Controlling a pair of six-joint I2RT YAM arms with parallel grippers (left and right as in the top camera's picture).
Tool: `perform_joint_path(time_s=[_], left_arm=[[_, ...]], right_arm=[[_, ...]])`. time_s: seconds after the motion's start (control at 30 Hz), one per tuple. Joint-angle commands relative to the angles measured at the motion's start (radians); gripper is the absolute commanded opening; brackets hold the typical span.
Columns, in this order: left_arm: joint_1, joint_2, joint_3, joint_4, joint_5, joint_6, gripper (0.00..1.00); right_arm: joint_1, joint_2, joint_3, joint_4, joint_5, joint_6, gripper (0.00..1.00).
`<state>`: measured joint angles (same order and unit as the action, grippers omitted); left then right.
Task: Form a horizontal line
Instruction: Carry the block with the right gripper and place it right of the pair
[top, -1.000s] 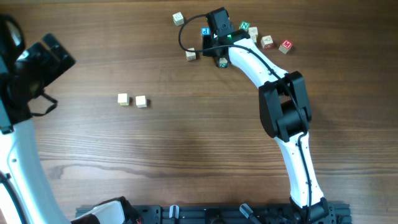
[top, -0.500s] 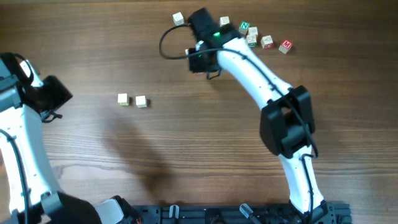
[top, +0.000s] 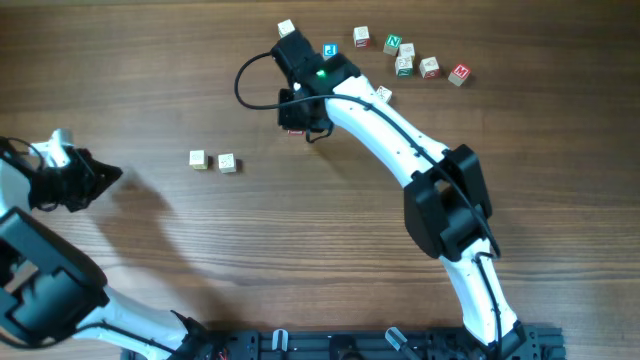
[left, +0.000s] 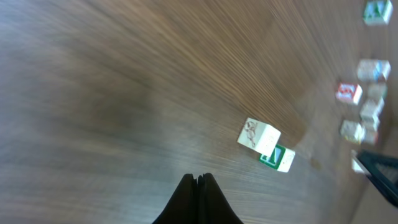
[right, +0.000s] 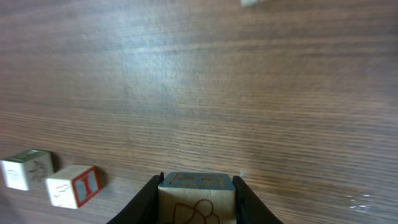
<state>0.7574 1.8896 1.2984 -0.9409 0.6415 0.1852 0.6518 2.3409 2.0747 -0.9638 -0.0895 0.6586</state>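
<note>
Right tool (top: 296, 115) is partly closed on a pale wooden cube (right: 196, 199), with its jaws on two opposite flat sides and the top face exposed. It sits far-centre over the tabletop (top: 330, 250).

Left tool (left: 198, 183) is fully closed and empty, at the left edge.

The horizontal line is only two cubes so far, left of centre: left one (top: 198, 159) and right one (top: 227, 162). They are near each other but there's a gap between them.

Handling, my read: the blocks are light, rigid, not fragile, and have smooth faces. Grip square across parallel sides, never on the corners, or the cube will twist. The placed cubes would slide at any nudge, so come down vertically beside the right one.
</note>
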Motion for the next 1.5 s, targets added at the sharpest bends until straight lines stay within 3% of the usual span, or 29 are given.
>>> perform_joint_path(time_s=[0.0, 0.2, 0.4, 0.5, 0.53, 0.73, 1.0, 1.03, 1.07, 1.27, 1.37, 1.47], left_arm=[[-0.059, 0.1, -0.008, 0.052, 0.113, 0.129, 0.04], [-0.148, 0.173, -0.008, 0.205, 0.121, 0.121, 0.04], [-0.154, 0.176, -0.008, 0.27, 0.121, 0.121, 0.04], [-0.154, 0.18, -0.008, 0.28, 0.121, 0.121, 0.04], [-0.154, 0.184, -0.008, 0.28, 0.121, 0.121, 0.04], [-0.161, 0.227, -0.008, 0.28, 0.121, 0.121, 0.04], [-0.206, 0.241, -0.008, 0.284, 0.121, 0.122, 0.04], [-0.222, 0.241, -0.008, 0.296, 0.121, 0.122, 0.04], [-0.229, 0.241, -0.008, 0.303, 0.121, 0.122, 0.04], [-0.238, 0.241, -0.009, 0.311, 0.063, 0.122, 0.04], [-0.238, 0.241, -0.009, 0.297, 0.061, 0.122, 0.04], [-0.238, 0.241, -0.009, 0.29, 0.061, 0.121, 0.04]], right_arm=[[0.013, 0.058, -0.013, 0.006, -0.002, 0.029, 0.1], [0.034, 0.106, -0.02, 0.105, 0.002, 0.049, 0.11], [0.086, 0.136, -0.022, 0.134, 0.045, 0.048, 0.13], [0.108, 0.136, -0.022, 0.136, 0.05, 0.048, 0.24], [0.111, 0.136, -0.022, 0.123, 0.067, 0.049, 0.32], [0.111, 0.136, -0.022, 0.092, 0.04, 0.048, 0.4], [0.1, 0.1, 0.009, 0.084, -0.042, 0.007, 0.76], [0.1, 0.057, 0.009, 0.073, -0.043, 0.003, 0.88], [0.1, 0.041, 0.01, 0.068, -0.043, 0.004, 0.89], [0.055, -0.041, 0.009, -0.012, -0.034, 0.023, 0.89], [0.014, -0.041, -0.005, -0.071, 0.065, 0.074, 0.72], [-0.004, -0.041, -0.026, -0.056, 0.104, 0.021, 0.48]])
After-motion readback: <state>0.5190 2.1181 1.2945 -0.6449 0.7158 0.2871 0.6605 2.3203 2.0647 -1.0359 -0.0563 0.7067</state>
